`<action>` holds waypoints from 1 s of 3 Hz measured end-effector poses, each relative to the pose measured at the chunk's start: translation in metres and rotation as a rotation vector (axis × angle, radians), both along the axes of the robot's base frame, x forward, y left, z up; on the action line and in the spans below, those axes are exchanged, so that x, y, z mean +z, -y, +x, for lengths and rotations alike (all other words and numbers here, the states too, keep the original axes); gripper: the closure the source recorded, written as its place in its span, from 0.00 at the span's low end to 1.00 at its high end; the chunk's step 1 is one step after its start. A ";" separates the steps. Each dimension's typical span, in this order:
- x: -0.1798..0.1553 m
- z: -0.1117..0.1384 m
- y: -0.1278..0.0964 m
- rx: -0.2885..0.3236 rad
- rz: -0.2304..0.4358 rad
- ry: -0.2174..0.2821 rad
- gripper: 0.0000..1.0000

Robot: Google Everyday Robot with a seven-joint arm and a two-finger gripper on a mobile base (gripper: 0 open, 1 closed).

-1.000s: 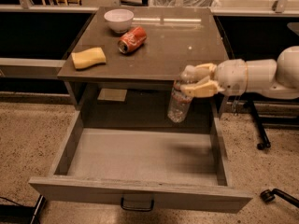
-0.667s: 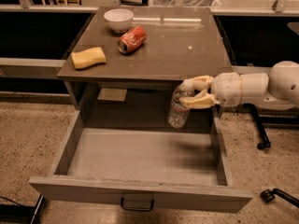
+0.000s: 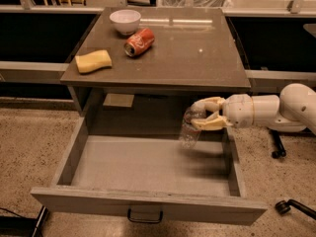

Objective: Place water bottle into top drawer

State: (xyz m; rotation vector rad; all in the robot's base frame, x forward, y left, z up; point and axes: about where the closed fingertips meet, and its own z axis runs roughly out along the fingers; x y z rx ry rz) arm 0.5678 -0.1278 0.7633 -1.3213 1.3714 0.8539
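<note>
Robot lab or office workspace: a grey table [image 3: 197,58] stands on speckled terrazzo flooring [image 3: 29,132], with a long pale counter [image 3: 256,6] behind the table and the casters of a rolling chair [image 3: 282,207] to the table's right. In front of the table, over its open top drawer [image 3: 148,167], a white robot arm's gripper [image 3: 202,113] is letting go of a water bottle [image 3: 189,132].

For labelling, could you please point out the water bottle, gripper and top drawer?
water bottle [image 3: 187,135], camera view, lower body.
gripper [image 3: 196,115], camera view, between its jaws, over drawer's right side.
top drawer [image 3: 207,213], camera view, front wall.
</note>
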 end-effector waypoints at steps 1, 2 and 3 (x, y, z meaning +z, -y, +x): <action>-0.006 -0.022 0.009 0.007 -0.018 -0.056 0.19; -0.006 -0.022 0.009 0.007 -0.018 -0.056 0.00; -0.006 -0.022 0.009 0.007 -0.018 -0.056 0.00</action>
